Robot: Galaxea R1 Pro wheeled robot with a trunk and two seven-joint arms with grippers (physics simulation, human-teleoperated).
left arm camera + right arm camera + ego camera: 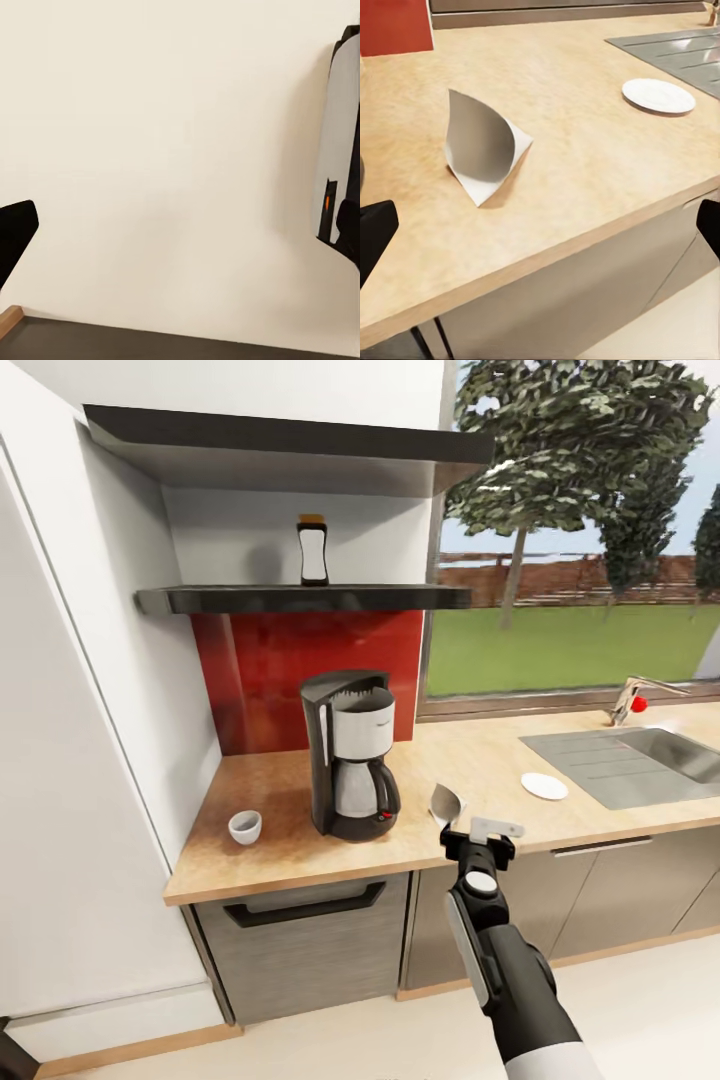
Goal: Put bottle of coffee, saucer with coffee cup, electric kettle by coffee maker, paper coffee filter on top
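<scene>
The coffee maker [350, 758] stands on the kitchen countertop [480, 745] in front of a red backsplash. Left of it sits the white coffee cup [245, 826]. The bottle of coffee [314, 550] stands on the kitchen shelf [300, 598] above. The paper coffee filter [447, 802] [484, 146] lies on the counter near its front edge. My right gripper [478, 830] [540, 225] is open just before the filter, not touching it. The saucer [544, 786] [658, 95] lies further right. My left gripper [180, 232] is open, facing a cream surface. The electric kettle is out of view.
A steel sink [625, 760] with a faucet [635, 700] is set into the counter at the right, under a window. Grey cabinet fronts [300, 940] run below the worktop. A tall white panel [80, 760] bounds the counter on the left.
</scene>
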